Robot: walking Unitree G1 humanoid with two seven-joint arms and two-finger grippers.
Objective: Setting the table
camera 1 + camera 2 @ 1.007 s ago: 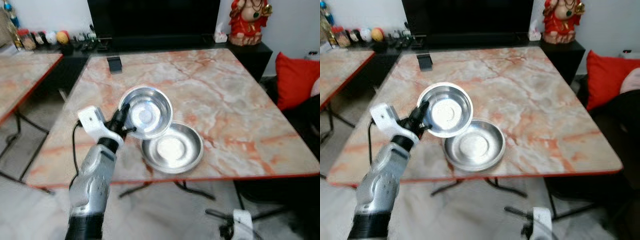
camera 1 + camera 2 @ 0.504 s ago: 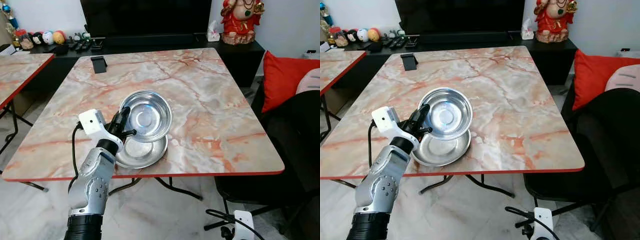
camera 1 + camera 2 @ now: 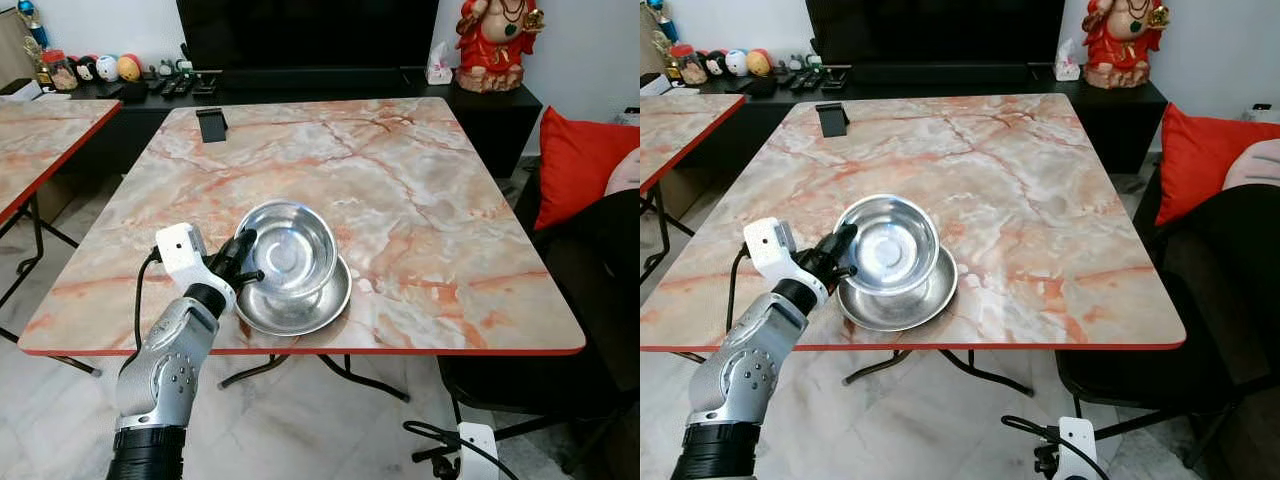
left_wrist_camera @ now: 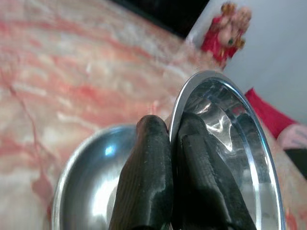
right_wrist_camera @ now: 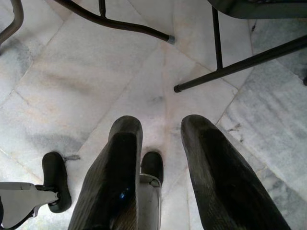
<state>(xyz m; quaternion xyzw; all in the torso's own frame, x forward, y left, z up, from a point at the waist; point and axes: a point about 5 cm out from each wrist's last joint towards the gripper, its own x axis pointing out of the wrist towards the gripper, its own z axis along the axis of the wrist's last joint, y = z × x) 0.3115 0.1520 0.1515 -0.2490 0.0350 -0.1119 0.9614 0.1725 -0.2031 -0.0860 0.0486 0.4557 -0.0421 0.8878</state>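
My left gripper (image 3: 243,262) is shut on the near-left rim of a shiny steel bowl (image 3: 290,248), pinching the rim (image 4: 178,112) between its two black fingers (image 4: 149,177). The bowl is slightly tilted, directly over a wider, shallower steel bowl (image 3: 318,305) that lies on the marble table (image 3: 420,190) near its front edge. I cannot tell whether the two bowls touch. That wider bowl (image 4: 88,177) also lies below the fingers in the left wrist view. My right gripper (image 5: 160,139) hangs open above the floor tiles with nothing between its fingers.
A small black stand (image 3: 211,123) sits at the table's far left. A second marble table (image 3: 40,130) stands to the left. To the right are a dark seat (image 3: 600,290) and a red cushion (image 3: 578,150). A red statue (image 3: 497,45) stands on the black cabinet behind.
The whole view shifted as the camera moved. The held bowl has come down and now sits squarely over the wider bowl, about as tilted as before.
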